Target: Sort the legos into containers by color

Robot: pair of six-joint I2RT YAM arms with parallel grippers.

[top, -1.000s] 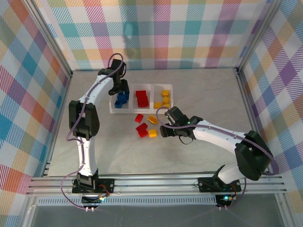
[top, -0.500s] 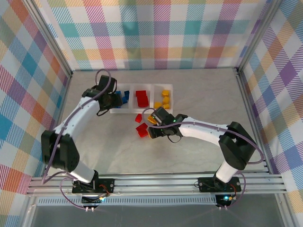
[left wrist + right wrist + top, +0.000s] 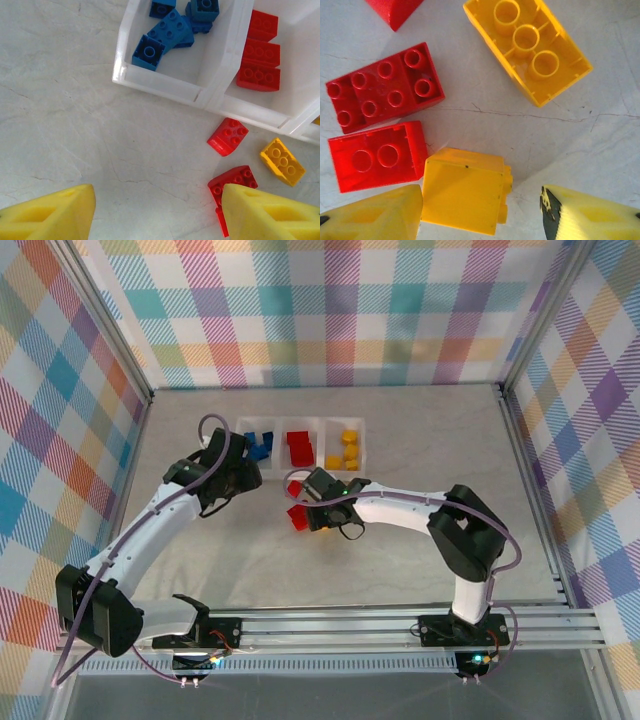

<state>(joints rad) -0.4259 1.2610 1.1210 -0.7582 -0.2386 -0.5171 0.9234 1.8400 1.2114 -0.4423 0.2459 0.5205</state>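
Observation:
The clear tray [image 3: 276, 470] holds blue legos [image 3: 262, 443] in its left compartment, red legos [image 3: 298, 446] in the middle one and yellow legos [image 3: 348, 448] in the right one. Loose red bricks [image 3: 298, 519] and a small red one [image 3: 293, 486] lie in front of it. My right gripper [image 3: 318, 508] is open, low over the pile. A yellow brick [image 3: 465, 190] on its side lies between its jaws, touching the left finger [image 3: 375, 215] and apart from the right one. My left gripper [image 3: 245, 480] is open and holds nothing, in front of the blue compartment [image 3: 165, 82].
Two red bricks [image 3: 385, 87] [image 3: 375, 155] and an upside-down yellow brick [image 3: 527, 50] lie close round my right gripper. A red brick [image 3: 232, 182] sits partly under my left gripper's right finger [image 3: 270, 215]. Metal frame rails [image 3: 520, 440] and plaid walls bound the table.
My left gripper has drawn back out of the blue compartment toward the near left. My right gripper has moved left over the loose bricks, covering the yellow ones.

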